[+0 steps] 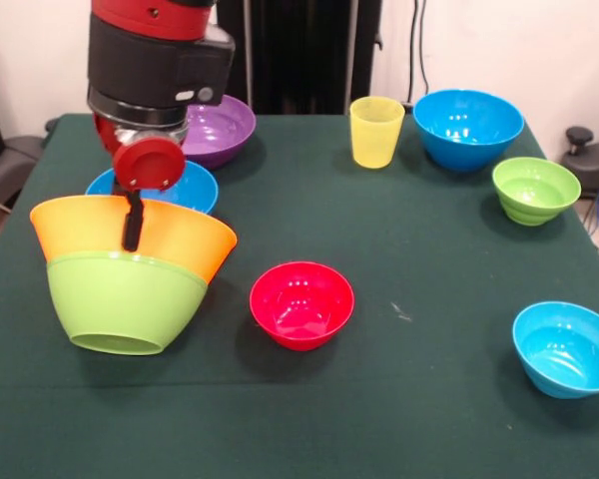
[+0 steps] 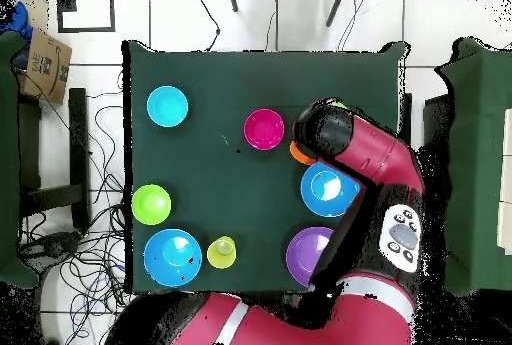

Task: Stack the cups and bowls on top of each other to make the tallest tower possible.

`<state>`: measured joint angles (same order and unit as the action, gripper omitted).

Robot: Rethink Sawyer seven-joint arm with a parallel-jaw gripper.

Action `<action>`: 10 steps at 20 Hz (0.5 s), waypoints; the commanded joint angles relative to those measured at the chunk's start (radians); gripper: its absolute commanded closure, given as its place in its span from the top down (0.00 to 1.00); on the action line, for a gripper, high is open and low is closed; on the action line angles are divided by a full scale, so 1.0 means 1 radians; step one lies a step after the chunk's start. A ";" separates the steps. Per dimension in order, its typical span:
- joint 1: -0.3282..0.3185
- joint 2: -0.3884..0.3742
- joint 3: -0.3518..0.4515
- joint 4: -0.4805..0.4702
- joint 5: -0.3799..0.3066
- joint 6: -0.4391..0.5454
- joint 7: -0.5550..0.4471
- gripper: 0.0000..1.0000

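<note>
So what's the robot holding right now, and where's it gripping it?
The gripper holds the orange bowl by its rim, one finger down the outer wall; the lime-green bowl hangs nested beneath it, tilted and lifted.

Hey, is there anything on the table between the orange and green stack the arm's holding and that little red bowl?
Nothing visible. The gripper has a finger over the orange bowl rim, lifting it with the lime-green bowl tilted. Only bare green cloth separates that stack from the red bowl. The blue bowl sits behind, out of the way.
</note>
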<state>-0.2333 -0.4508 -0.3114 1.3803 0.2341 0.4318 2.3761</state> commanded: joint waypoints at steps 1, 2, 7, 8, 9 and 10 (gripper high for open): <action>-0.034 0.075 0.149 -0.065 -0.087 -0.096 -0.056 1.00; -0.036 0.079 0.153 -0.069 -0.087 -0.101 -0.057 1.00; -0.038 0.087 0.161 -0.076 -0.090 -0.146 -0.047 1.00; -0.035 0.077 0.157 -0.062 -0.092 -0.155 -0.040 1.00; -0.031 0.066 0.152 -0.049 -0.093 -0.165 -0.033 1.00; -0.026 0.066 0.143 -0.049 -0.092 -0.164 -0.026 1.00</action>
<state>-0.2682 -0.3904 -0.2889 1.3376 0.2337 0.3297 2.3761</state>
